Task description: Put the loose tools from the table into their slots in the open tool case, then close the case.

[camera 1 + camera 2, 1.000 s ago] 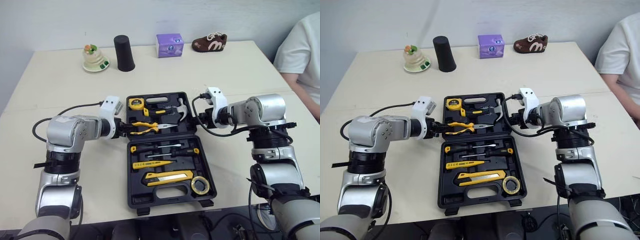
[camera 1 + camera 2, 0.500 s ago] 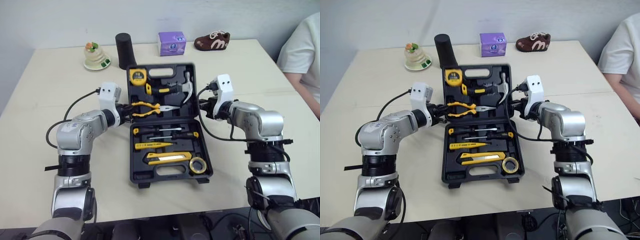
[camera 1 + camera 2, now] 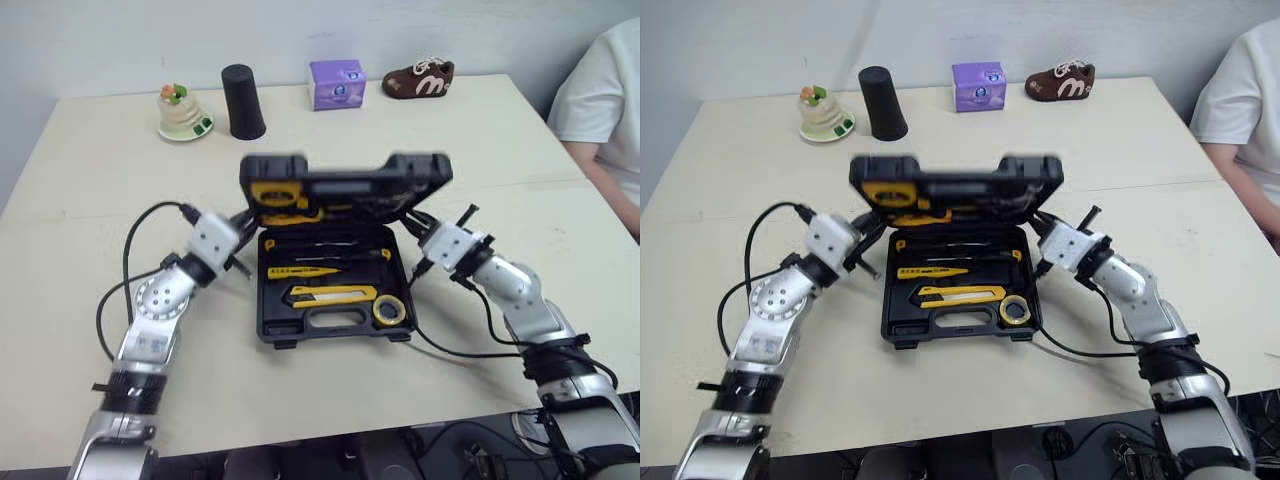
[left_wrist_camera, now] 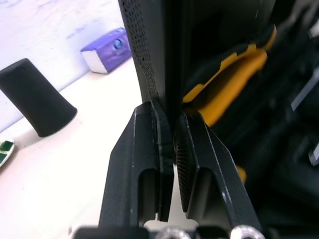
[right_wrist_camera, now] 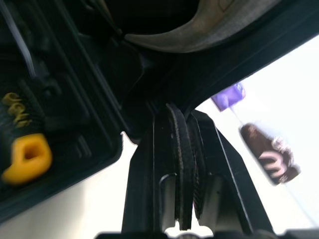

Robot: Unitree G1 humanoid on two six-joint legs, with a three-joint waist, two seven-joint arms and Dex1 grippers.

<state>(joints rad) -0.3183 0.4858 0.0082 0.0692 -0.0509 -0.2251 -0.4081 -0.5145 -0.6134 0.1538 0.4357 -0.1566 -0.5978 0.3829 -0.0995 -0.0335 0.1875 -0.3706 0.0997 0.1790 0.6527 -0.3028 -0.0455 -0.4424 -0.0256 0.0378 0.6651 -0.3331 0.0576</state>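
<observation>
Closing step: my left fingers (image 4: 143, 149) and right fingers (image 5: 164, 144) pinch the half-raised lid (image 3: 345, 178) by its side edges, so next I should lower it evenly onto the base (image 3: 275, 330).

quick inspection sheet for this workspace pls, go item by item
surface: beige table.
job's things: case open, lid half raised; the tray holds a knife, a tape roll and screwdrivers.
clutter: black cup, purple box, brown shoe and small dish along the far edge.
grippers: left gripper and right gripper each clamp a side edge of the lid.
cables: left cable and right cable loop over the table.
surroundings: person in white at the robot's right; pale wall behind.
</observation>
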